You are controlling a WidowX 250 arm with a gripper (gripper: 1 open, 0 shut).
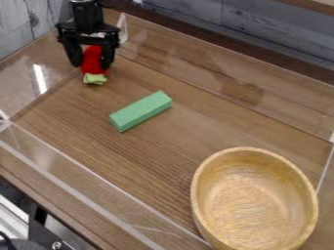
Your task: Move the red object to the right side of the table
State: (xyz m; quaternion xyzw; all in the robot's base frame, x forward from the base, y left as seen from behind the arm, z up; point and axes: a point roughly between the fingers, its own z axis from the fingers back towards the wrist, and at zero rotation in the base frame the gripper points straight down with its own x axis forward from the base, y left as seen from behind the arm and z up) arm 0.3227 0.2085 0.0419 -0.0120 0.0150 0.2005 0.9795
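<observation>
Red object (93,62) sitting upper left of frame on bench (209,93); fingers (68,47) spread, straddling it, not pinching. Grasp, carry to right side remaining.

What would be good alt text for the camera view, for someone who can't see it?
A robot gripper points down with open jaws on either side of a small red toy at the far left of a wooden table with clear walls. A green block lies mid-table, and a wooden bowl sits near right.
</observation>
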